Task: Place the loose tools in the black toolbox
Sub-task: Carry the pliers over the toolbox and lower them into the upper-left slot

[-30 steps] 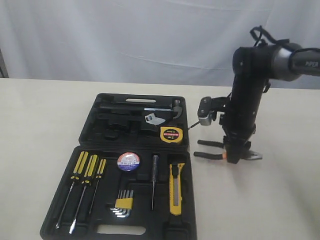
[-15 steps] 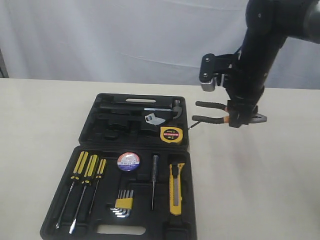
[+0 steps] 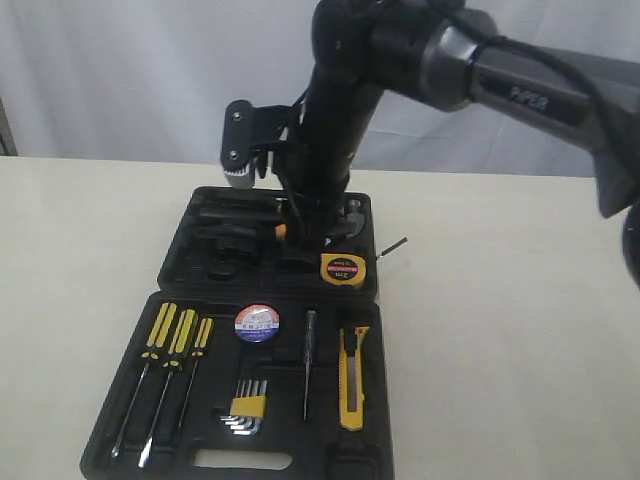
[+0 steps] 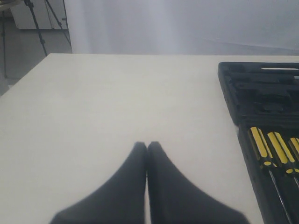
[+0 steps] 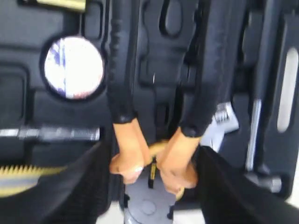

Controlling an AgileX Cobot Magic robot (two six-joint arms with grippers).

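Note:
The black toolbox [image 3: 120, 400] lies open on the table. In its near tray sit the black tape roll [image 3: 257, 323] and the yellow-black utility knife [image 3: 351, 375]; the round yellow tape measure [image 3: 342, 268] rests in the far half. My right gripper [image 3: 300, 225] hangs over that far half, shut on the pliers [image 3: 281, 231]. In the right wrist view the gripper [image 5: 152, 168] clamps the pliers [image 5: 126, 140] at their orange necks, black handles pointing away to the right of the tape roll [image 5: 74, 67]. My left gripper [image 4: 147, 145] is shut and empty over bare table beside the toolbox [image 4: 233, 93].
Yellow-black screwdrivers [image 3: 165, 350], hex keys [image 3: 247, 408] and a slim tester [image 3: 309, 360] fill the near tray. A hammer and a silver wrench [image 5: 224, 121] lie in the far half. A thin dark rod [image 3: 392, 246] sticks out at the box's right edge. White curtain behind.
The right arm lifted the pliers off the table to the right of the box and swung left, now holding them over the toolbox's far half. The left gripper shows only now.

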